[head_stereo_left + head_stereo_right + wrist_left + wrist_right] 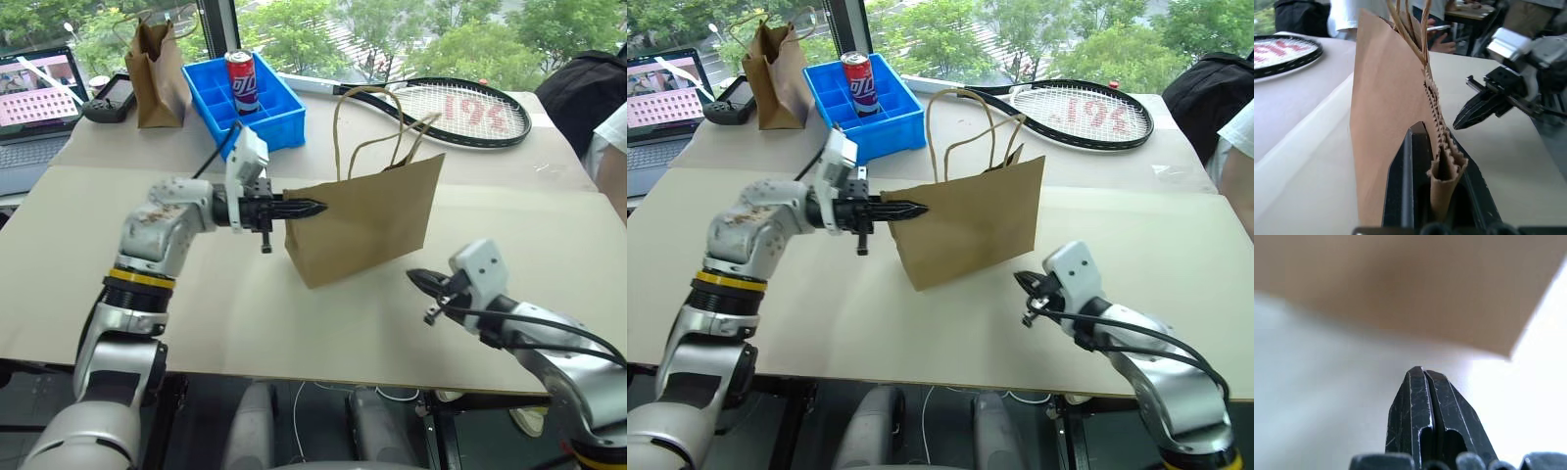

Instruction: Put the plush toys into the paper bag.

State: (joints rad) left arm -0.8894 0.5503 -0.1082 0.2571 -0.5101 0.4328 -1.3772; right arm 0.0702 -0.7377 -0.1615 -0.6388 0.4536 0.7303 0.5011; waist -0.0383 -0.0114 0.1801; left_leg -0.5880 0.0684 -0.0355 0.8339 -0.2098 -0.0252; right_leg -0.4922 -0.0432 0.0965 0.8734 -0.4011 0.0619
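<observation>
the paper bag (367, 220) stands tilted on the pale table (294, 323), its twine handles (377, 122) rising above the mouth. the left gripper (312, 208) is clenched on the bag's serrated upper corner. the right gripper (419, 281), closed and empty, hangs low just off the bag's lower right corner, not touching it.

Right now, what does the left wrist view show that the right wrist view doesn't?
Left wrist view: the left gripper shut on the paper bag's serrated top edge, twine handles, racket, and a person's hands behind. Right wrist view: the right gripper closed on nothing, over pale tabletop. Both: the paper bag and the right gripper.
</observation>
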